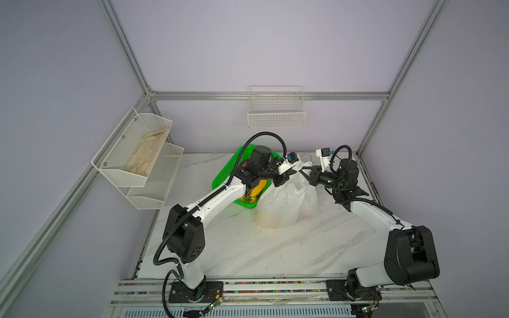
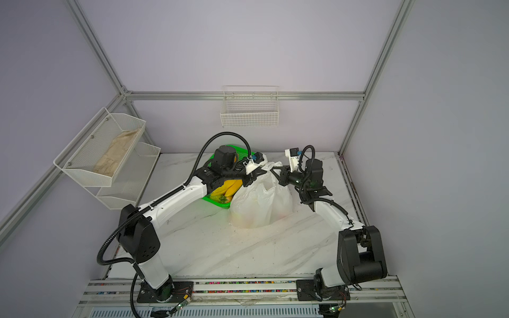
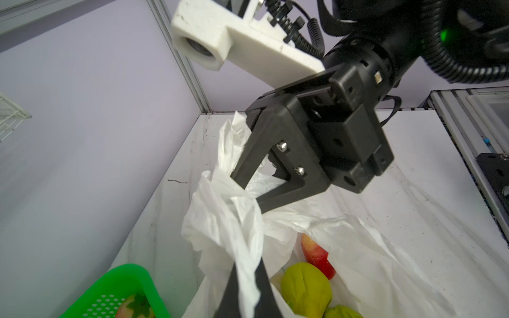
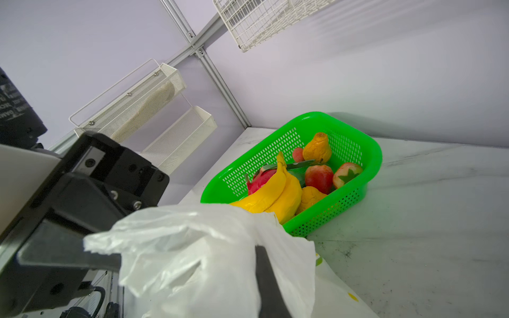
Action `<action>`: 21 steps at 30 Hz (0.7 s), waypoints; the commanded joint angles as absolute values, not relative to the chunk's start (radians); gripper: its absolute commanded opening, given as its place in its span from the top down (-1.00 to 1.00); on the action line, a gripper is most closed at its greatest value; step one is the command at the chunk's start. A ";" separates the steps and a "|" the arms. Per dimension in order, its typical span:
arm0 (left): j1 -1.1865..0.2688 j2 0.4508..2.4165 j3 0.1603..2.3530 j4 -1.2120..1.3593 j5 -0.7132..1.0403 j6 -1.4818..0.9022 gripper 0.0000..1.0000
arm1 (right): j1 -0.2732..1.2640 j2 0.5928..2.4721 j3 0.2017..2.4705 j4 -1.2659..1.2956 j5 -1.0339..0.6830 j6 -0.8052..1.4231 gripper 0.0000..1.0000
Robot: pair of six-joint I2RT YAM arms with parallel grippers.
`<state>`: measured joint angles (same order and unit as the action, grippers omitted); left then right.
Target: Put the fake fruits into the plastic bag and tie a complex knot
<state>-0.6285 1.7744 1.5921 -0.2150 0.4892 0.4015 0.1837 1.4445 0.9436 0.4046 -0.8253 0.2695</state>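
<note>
So the plastic bag (image 1: 286, 203) sits on the marble table (image 1: 248, 247), a bit past the middle toward 12 o'clock, with the green basket (image 1: 224, 176) right beside it at its 10 o'clock. The left gripper (image 1: 294, 172) comes in from 9 o'clock, clamped on the bunched plastic at the bag's top. The right gripper (image 1: 304, 173) comes in from 3 o'clock, opening at the same bunch, tips almost meeting. Some fake fruits (image 3: 305, 287) are inside the bag. Bananas (image 4: 275, 192) and a few others sit in the basket.
</note>
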 commanded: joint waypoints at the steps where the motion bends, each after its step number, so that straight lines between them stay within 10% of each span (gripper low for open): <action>1: -0.618 1.728 1.571 -0.146 0.475 0.334 1.00 | 0.180 1.410 0.954 0.342 -0.796 0.159 0.75; 21: -0.614 1.674 1.545 -0.121 0.529 0.314 1.00 | 0.179 1.421 0.947 0.334 -0.794 0.182 0.34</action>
